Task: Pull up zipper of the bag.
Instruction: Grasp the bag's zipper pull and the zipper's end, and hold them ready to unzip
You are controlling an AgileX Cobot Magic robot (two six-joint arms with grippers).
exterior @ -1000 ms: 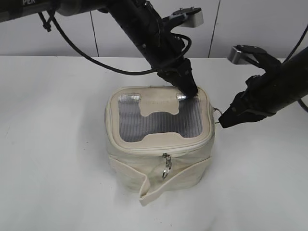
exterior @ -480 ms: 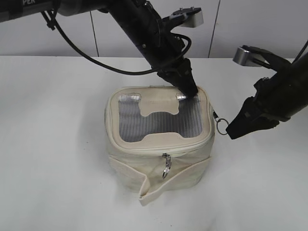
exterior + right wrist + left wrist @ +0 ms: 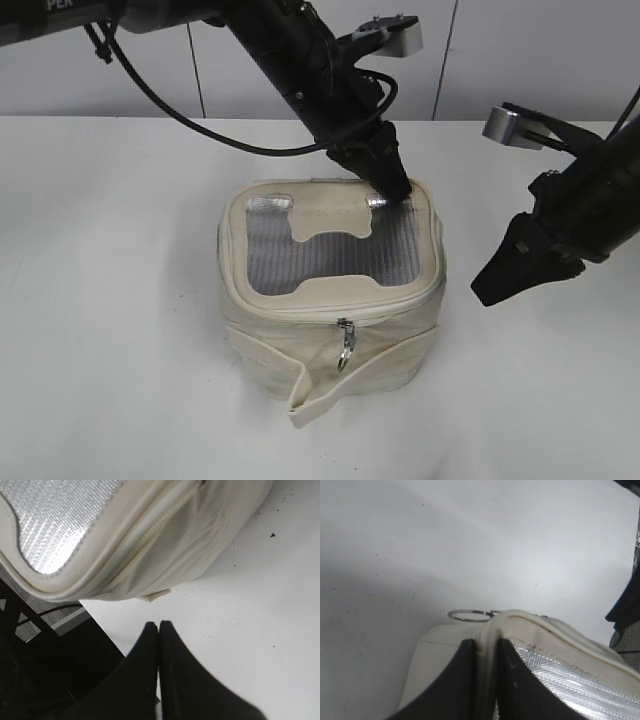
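The cream bag (image 3: 330, 350) stands mid-table, its grey mesh top with the H-shaped patch facing up. The zipper track runs round its top rim, with a silver pull tab and ring (image 3: 345, 345) hanging at the front. My left gripper (image 3: 395, 190) is shut on the bag's far right rim; the left wrist view shows the rim pinched between its jaws (image 3: 487, 647), with another silver ring (image 3: 468, 615) just beyond. My right gripper (image 3: 487, 293) is shut and empty, off the bag's right side. Its wrist view shows the closed jaws (image 3: 159, 625) below the bag (image 3: 215, 525) and the zip track (image 3: 150, 535).
The bag's flat cream strap (image 3: 310, 395) hangs folded down the front to the white table (image 3: 120, 300). A grey panelled wall (image 3: 520, 60) runs behind the table. The left arm's cable (image 3: 170, 110) loops above the back left.
My right gripper has drawn away from the bag's right side, down and to the right. The ring seen by its tips half a second ago no longer shows there. The left gripper has not moved.
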